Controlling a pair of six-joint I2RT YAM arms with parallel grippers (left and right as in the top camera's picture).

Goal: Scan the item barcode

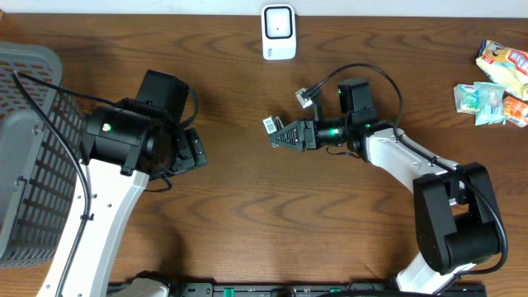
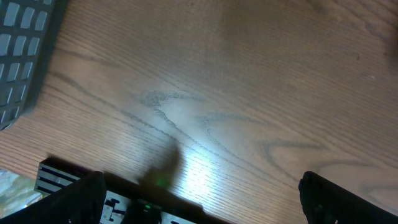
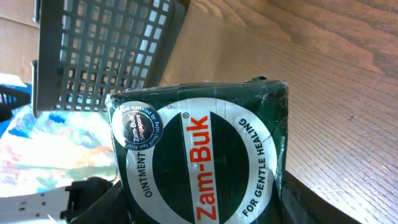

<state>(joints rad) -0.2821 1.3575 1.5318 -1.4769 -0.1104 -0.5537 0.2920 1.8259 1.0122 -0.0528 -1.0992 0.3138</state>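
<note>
The right gripper (image 1: 286, 134) pinches the green Zam-Buk box (image 3: 205, 162) over the middle of the table (image 1: 247, 214), its barcode label (image 1: 271, 124) at the free end, probably for the scanner (image 1: 279, 33) at the far edge, while the left gripper (image 1: 195, 153) hangs spread and empty.

Green Zam-Buk box (image 3: 205, 162) in right end effector (image 1: 285, 134)

Shop checkout mock-up: scanner (image 1: 279, 31), basket (image 1: 33, 148).
</note>
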